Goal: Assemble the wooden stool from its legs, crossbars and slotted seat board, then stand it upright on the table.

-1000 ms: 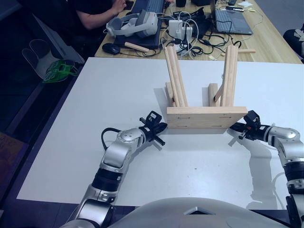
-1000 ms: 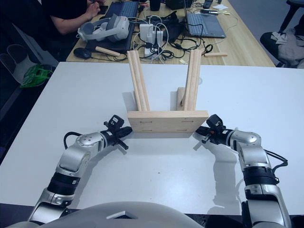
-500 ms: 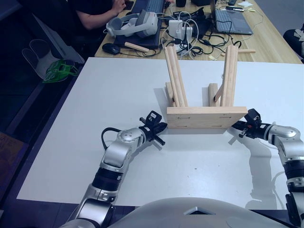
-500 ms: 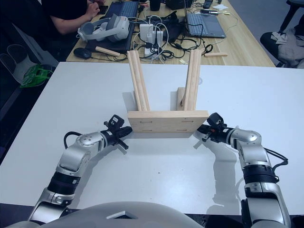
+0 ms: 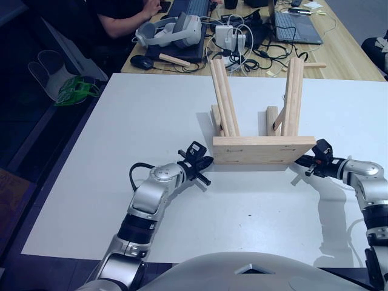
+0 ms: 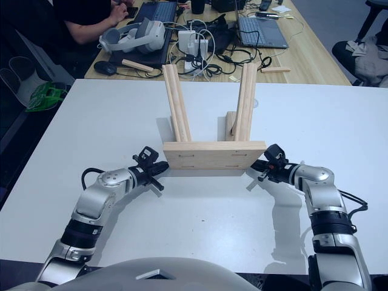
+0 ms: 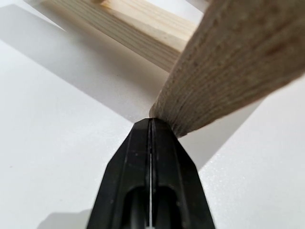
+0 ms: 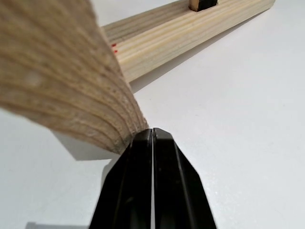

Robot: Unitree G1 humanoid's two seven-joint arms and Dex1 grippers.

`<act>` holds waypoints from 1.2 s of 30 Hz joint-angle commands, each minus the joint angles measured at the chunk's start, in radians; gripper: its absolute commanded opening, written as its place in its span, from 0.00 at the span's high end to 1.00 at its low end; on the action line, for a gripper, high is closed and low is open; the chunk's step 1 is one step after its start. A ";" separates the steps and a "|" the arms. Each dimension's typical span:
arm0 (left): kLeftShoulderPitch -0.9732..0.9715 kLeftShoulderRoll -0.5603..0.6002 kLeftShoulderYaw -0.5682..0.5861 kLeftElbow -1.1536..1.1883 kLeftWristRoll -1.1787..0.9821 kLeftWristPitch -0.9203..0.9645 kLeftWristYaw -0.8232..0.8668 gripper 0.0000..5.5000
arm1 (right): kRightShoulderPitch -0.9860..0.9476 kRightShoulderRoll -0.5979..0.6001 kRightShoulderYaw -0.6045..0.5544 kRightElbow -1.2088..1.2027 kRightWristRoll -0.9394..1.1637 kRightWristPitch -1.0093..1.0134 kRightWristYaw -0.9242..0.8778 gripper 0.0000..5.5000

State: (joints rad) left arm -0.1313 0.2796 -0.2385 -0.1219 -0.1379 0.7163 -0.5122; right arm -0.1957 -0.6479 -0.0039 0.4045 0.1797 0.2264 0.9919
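Note:
The wooden stool lies on its side on the white table [image 5: 151, 121]. Its seat board [image 5: 263, 150] stands on edge facing me, and two pairs of legs [image 5: 222, 97] [image 5: 293, 96] point away, joined by short crossbars [image 5: 271, 120]. My left gripper [image 5: 207, 161] is shut, its tip touching the board's lower left corner [image 7: 238, 62]. My right gripper [image 5: 301, 160] is shut too, its tip against the lower right corner [image 8: 57, 71]. Neither holds anything. A leg [image 8: 190, 28] runs along the table beyond the right gripper's tip.
Behind the table stands a wooden desk [image 5: 339, 54] with laptops, a headset [image 5: 173, 30], cables and a loose wooden piece [image 5: 173, 59]. A green object [image 5: 76, 90] lies off the table's far left corner. Bare tabletop stretches to the left and in front of the stool.

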 commanded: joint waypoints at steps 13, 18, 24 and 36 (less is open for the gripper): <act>-0.012 0.004 -0.006 0.003 0.002 0.000 0.001 1.00 | 0.020 -0.020 -0.008 -0.037 0.001 0.044 0.024 0.99; -0.012 0.003 -0.005 0.005 0.002 -0.003 0.002 1.00 | 0.020 -0.018 -0.011 -0.038 0.002 0.042 0.024 0.99; -0.013 0.003 -0.006 0.007 0.003 -0.005 0.001 1.00 | 0.018 -0.014 -0.016 -0.041 0.007 0.039 0.022 0.99; -0.012 0.004 -0.006 0.003 -0.004 -0.006 -0.007 1.00 | 0.037 -0.016 -0.011 -0.089 0.030 0.085 0.060 0.99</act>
State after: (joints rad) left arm -0.1333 0.2809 -0.2376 -0.1160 -0.1379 0.7140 -0.5124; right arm -0.1638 -0.6532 -0.0216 0.3477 0.1839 0.2876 1.0224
